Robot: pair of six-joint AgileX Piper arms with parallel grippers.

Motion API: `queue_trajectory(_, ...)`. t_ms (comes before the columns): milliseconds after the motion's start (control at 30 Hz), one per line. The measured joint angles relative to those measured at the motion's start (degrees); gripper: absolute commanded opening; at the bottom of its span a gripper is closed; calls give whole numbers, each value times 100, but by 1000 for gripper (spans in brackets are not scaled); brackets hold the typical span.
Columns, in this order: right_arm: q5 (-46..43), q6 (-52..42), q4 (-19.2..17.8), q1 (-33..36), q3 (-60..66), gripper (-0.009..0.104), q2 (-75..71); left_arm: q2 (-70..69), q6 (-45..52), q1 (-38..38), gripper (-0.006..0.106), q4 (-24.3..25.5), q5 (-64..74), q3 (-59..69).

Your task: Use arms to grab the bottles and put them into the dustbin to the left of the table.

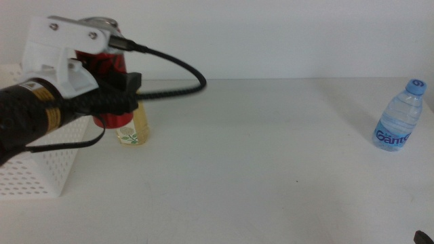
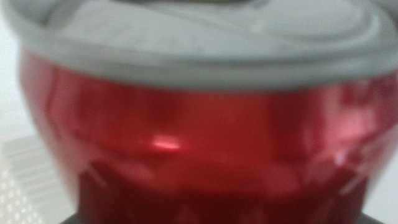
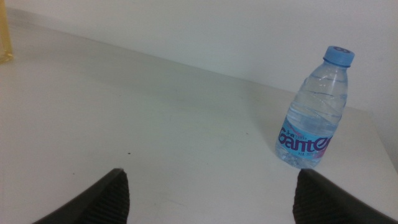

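Note:
My left gripper (image 1: 116, 100) is shut on the slim red can (image 1: 102, 64), which it holds tilted above the table, just right of the dustbin (image 1: 34, 169). Up close, the red can (image 2: 199, 143) with its silver top fills the left wrist view. The yellow tea bottle (image 1: 133, 129) stands on the table behind and below the can, mostly hidden by it. At the far right stands the clear water bottle (image 1: 400, 115) with its blue cap. My right gripper (image 3: 211, 199) is open low over the table, facing the water bottle (image 3: 314, 112), which is some way off.
The white perforated dustbin sits at the table's left edge, and its corner (image 2: 18, 180) shows beside the can. A black cable (image 1: 183, 74) arcs from the left arm over the table. An edge of the yellow tea bottle (image 3: 5, 37) shows in the right wrist view.

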Motion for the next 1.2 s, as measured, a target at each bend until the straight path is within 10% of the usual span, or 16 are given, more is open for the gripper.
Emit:
queue_trajectory(433,10,0,0,0,0,76,0,0,5089,347,-5,-4874,1758,-435)
queue_trajectory(1200,10,0,0,0,0,76,0,1729,7908,3128,-5,-7124,5801,-3937)
